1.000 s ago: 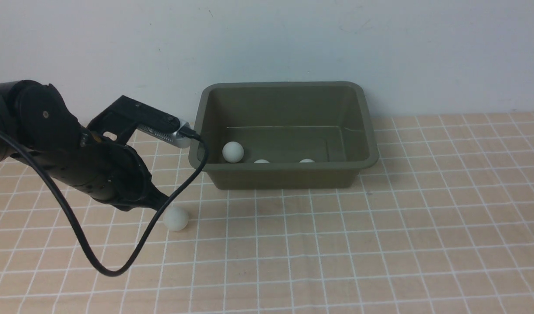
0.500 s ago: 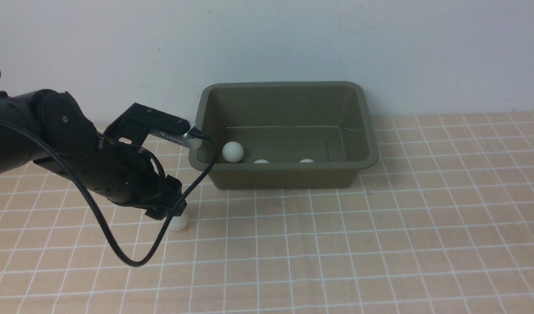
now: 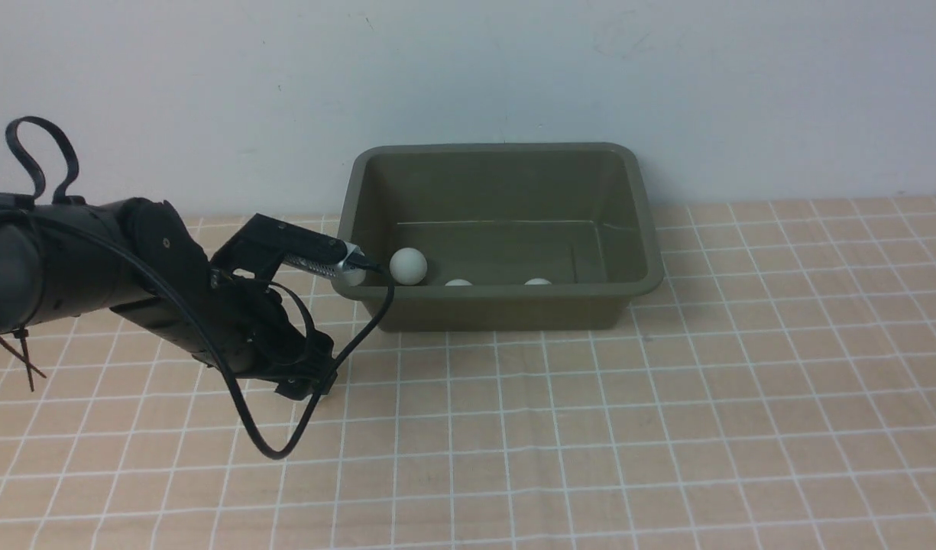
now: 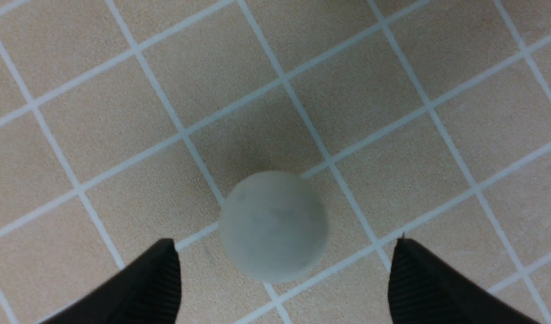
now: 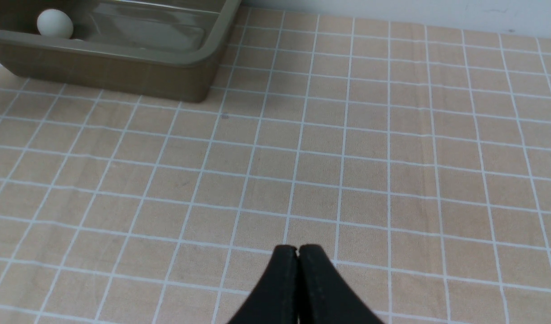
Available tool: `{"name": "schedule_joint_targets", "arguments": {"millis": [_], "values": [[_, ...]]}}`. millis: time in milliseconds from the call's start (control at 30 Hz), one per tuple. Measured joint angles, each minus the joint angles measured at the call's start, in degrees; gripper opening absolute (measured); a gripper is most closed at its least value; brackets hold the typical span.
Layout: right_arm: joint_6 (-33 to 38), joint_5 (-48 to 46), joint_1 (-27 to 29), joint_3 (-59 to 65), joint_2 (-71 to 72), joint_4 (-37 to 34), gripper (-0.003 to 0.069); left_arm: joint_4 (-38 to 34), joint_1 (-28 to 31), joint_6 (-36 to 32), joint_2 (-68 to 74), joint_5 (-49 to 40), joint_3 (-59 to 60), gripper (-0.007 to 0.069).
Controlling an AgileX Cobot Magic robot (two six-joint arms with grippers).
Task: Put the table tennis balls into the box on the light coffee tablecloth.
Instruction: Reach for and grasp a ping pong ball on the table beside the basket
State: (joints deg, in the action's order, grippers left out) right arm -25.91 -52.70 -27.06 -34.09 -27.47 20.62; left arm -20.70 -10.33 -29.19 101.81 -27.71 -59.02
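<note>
One white table tennis ball [image 4: 273, 225] lies on the light coffee tablecloth [image 3: 666, 420], left of and in front of the box. My left gripper [image 4: 284, 240] is open and lowered over it, a finger on each side, neither touching. In the front view the left gripper [image 3: 311, 386] hides that ball. The olive-grey box [image 3: 498, 309] stands at the back. It holds three balls: one near its left wall [image 3: 408, 266] and two just showing over the front rim [image 3: 458, 283], [image 3: 538, 282]. My right gripper [image 5: 297, 247] is shut and empty, hovering over bare cloth.
A black cable [image 3: 284, 443] loops from the left wrist down to the cloth in front of the arm. A pale wall [image 3: 468, 69] rises right behind the box. In the right wrist view the box [image 5: 122, 72] sits far off with a ball [image 5: 55, 23] inside.
The left arm has come down and to the right over the loose ball, and its jaws have opened wide. That ball, plain before in the front view, is now hidden by the gripper.
</note>
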Motion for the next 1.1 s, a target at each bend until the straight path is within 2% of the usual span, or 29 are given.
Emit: {"name": "schedule_joint_targets", "arguments": {"millis": [400, 733, 867, 1000, 1100], "values": [[0.00, 0.15, 0.00, 0.00, 0.00, 0.00, -0.0019, -1.36, -0.04, 0.00, 4.66, 1.32, -3.49, 0.0529], [0.00, 0.15, 0.00, 0.00, 0.00, -0.03, -0.0019, -1.48, -0.11, 0.00, 8.62, -3.24, -6.69, 0.0527], [0.00, 0.15, 0.00, 0.00, 0.00, -0.03, -0.0019, -1.48, -0.11, 0.64, 8.62, -3.52, -6.76, 0.0478], [0.00, 0.15, 0.00, 0.00, 0.00, -0.03, -0.0019, -1.48, -0.11, 1.22, 8.62, -3.85, -6.76, 0.0323], [0.00, 0.15, 0.00, 0.00, 0.00, -0.03, -0.0019, -1.41, -0.11, 1.99, 8.62, -5.10, -6.83, 0.0319]]}}
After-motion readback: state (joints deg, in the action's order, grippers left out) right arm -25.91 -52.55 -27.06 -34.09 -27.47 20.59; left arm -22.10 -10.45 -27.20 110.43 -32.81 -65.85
